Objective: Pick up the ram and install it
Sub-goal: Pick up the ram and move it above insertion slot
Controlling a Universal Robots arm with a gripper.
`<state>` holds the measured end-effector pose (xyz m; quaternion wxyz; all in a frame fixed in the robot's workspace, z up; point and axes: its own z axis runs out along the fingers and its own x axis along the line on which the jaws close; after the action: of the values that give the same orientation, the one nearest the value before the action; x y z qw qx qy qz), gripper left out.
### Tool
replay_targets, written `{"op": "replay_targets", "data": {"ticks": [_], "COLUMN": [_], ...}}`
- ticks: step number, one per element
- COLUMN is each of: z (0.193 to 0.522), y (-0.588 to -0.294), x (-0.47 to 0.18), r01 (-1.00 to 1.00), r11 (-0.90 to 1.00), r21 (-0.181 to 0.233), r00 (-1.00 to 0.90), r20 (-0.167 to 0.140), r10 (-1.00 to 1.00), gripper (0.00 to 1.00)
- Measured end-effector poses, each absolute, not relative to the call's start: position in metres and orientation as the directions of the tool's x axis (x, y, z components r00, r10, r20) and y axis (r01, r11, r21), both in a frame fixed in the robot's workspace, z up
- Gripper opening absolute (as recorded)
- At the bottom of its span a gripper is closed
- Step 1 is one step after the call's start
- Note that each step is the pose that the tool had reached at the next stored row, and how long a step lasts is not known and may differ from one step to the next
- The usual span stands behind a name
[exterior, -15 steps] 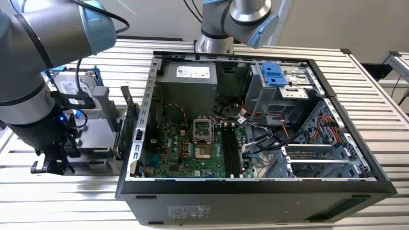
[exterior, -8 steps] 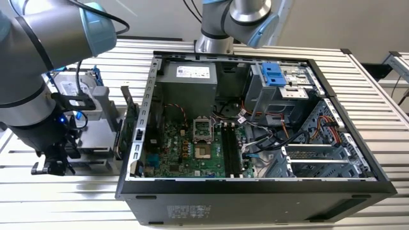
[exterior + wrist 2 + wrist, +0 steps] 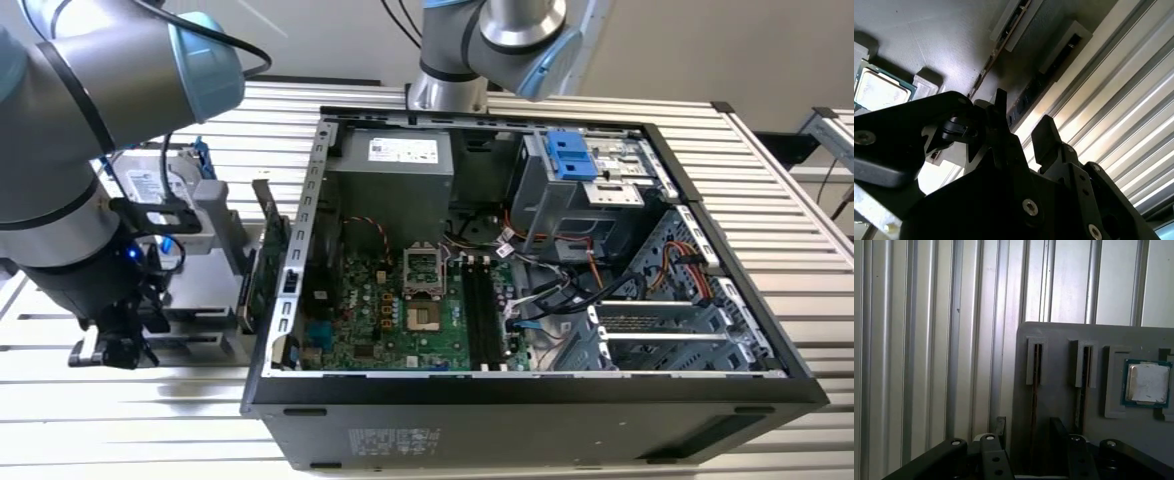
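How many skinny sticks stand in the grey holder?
2. One stick stands in the slot nearest the holder's edge; the other stick stands in the next slot, nearer the square chip. More could be hidden.

Ribbed bright metal table [image 3: 929, 340], matt grey plastic holder block [image 3: 1059, 390]
The square processor [image 3: 1148, 383] wears a dull silvery metal lid; the black gripper [image 3: 1029, 429] looks matt and smooth, with shiny steel screws [image 3: 956, 442]

Exterior view evenly lit; second wrist view dim, glare streaking the ribbed table [image 3: 1119, 95] (claw [image 3: 1024, 116] in silhouette).
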<state>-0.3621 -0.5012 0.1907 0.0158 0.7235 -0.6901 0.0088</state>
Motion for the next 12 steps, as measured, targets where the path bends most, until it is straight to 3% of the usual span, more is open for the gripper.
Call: {"op": "replay_targets", "data": {"ticks": [12], "z": [0.1904], "y": [-0.5012], "x": [-0.3622], "r01": [-0.999], "r11": [-0.047], "r21": [0.011], "r00": [0.047], "r20": [0.034], "r10": [-0.998], "gripper": [1.0]}}
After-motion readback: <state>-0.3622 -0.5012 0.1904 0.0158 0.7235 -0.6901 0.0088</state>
